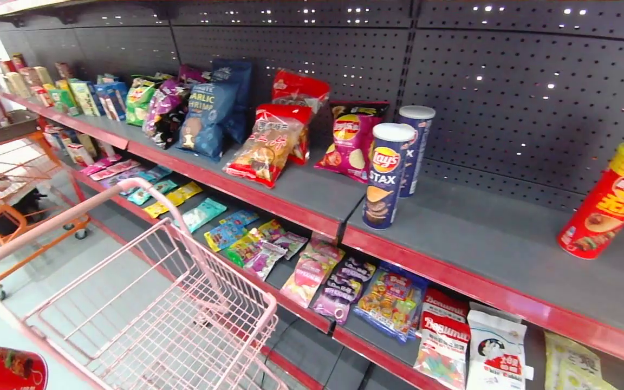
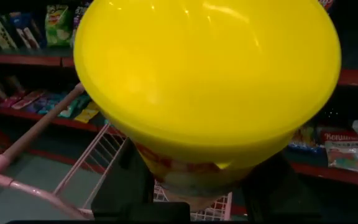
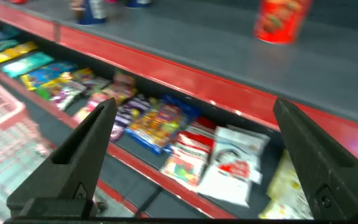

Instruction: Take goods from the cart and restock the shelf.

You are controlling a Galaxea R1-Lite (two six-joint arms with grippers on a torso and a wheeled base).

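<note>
The left gripper point(image 2: 197, 186) is clasping a red crisp can with a yellow lid point(image 2: 207, 74), its dark fingers point(image 2: 126, 180) pressing either side of the body. The can's long axis is running straight up toward the wrist camera, lid first. In the head view the can is sitting low at the robot's left, beside the pink cart point(image 1: 144, 303). The grey upper shelf point(image 1: 480, 244) is lying ahead, higher and to the right. The bare stretch between the blue crisp cans point(image 1: 385, 173) and the matching red can point(image 1: 607, 200) is looking like the likely spot. The right gripper point(image 3: 194, 106) is hanging wide open and empty, facing the shelf's red edge and nearer that gap.
</note>
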